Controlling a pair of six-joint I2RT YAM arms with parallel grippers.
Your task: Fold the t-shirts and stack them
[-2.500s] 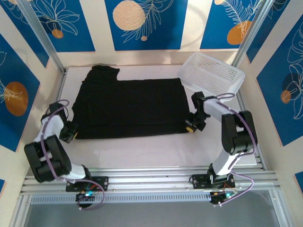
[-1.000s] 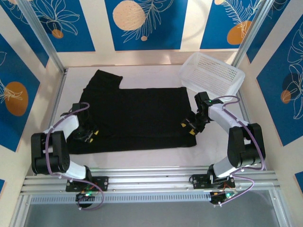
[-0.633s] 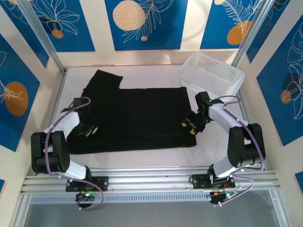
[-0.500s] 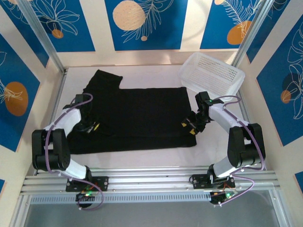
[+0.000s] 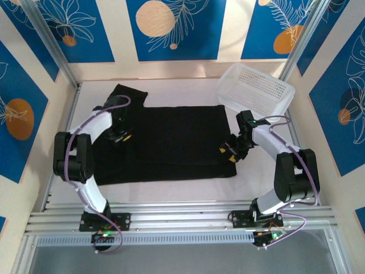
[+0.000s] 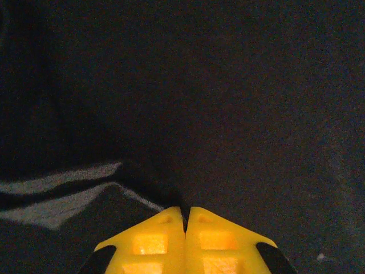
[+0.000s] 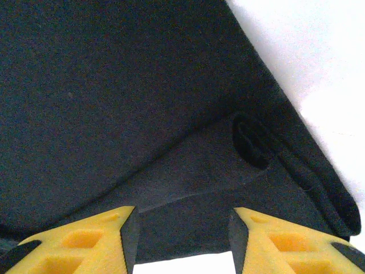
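Plain black t-shirt, white perforated basket, yellow fingers, white table, blue floral wall panels

- We find the top view bright and evenly lit, with faint, soft shadows beside the arms on the white surface.
- The black fabric t-shirt soaks up light there, so its folds barely read.
- The left wrist view is dim and grainy; the yellow left pincer glows, blurred, at the bottom edge.
- In the right wrist view the surface blows out at upper right; the right pincer is out of focus.
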